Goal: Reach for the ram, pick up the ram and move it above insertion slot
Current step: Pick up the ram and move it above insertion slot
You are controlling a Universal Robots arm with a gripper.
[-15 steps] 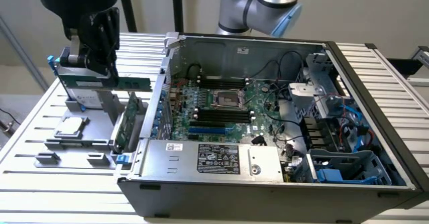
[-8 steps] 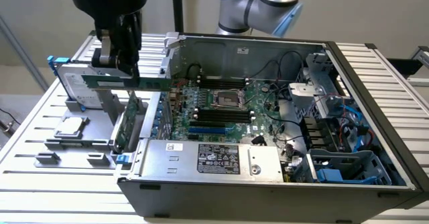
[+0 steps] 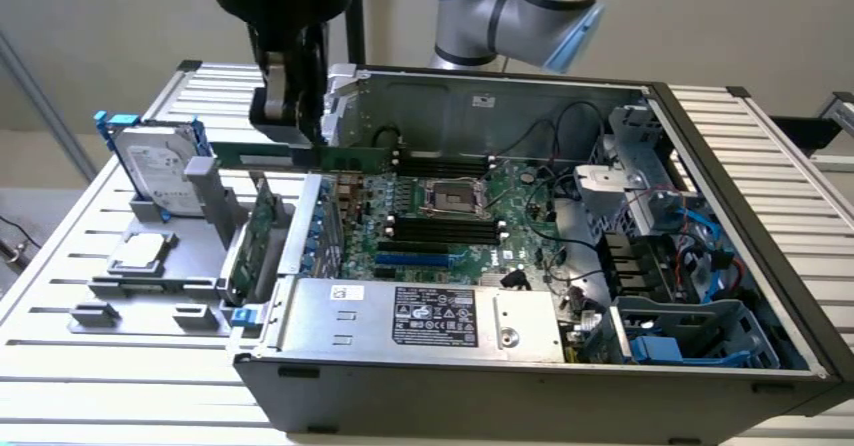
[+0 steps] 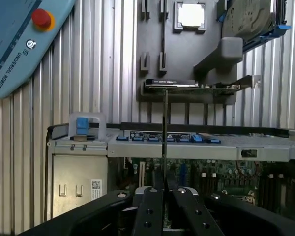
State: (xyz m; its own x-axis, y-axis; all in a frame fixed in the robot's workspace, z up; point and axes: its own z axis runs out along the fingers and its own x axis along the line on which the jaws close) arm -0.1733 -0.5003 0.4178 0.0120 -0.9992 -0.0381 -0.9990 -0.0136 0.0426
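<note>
My gripper (image 3: 296, 138) hangs at the back on the exterior view's left, over the left wall of the open computer case (image 3: 747, 206). It is shut on the ram (image 3: 358, 156), a long thin green stick held level and clear of everything below. In the wrist view the ram (image 4: 164, 123) appears edge-on as a thin dark line running out from between the black fingers (image 4: 150, 206) of the gripper (image 4: 164, 194). The black insertion slots (image 3: 434, 230) lie parallel on the motherboard, lower and toward the exterior view's right of the ram. More black sockets (image 3: 434, 166) sit behind the processor socket.
A grey fixture (image 3: 147, 296) beside the case holds a hard drive (image 3: 154, 166), a processor chip (image 3: 140, 251) and an upright green expansion card (image 3: 260, 231). A power supply (image 3: 427, 316) fills the case's front. A teach pendant (image 4: 19, 34) lies on the slatted table.
</note>
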